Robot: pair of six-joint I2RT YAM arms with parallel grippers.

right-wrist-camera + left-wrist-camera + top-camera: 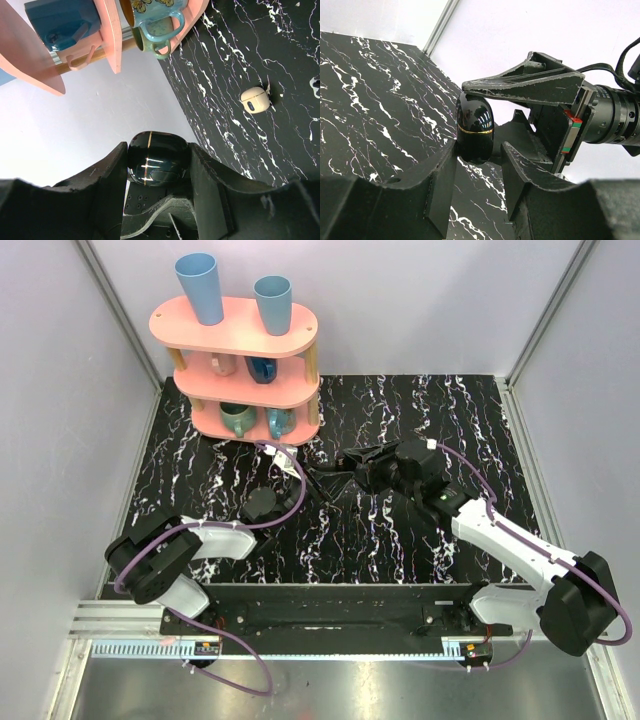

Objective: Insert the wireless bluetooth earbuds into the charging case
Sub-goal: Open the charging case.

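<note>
The charging case [157, 159], glossy black with a thin gold seam and its lid down, is held off the table with my right gripper [157, 150] shut on its sides. In the left wrist view the case [475, 127] hangs upright under a right finger [520, 82]. My left gripper [477, 150] is open around its lower end, one fingertip against it and a gap on the other side. One cream-white earbud [255, 99] lies on the black marble table [235, 45]. Both grippers meet mid-table [320, 472].
A pink tiered shelf [245, 360] with blue cups and mugs stands at the back left, and it fills the upper left of the right wrist view [110, 35]. White walls close off the table on three sides.
</note>
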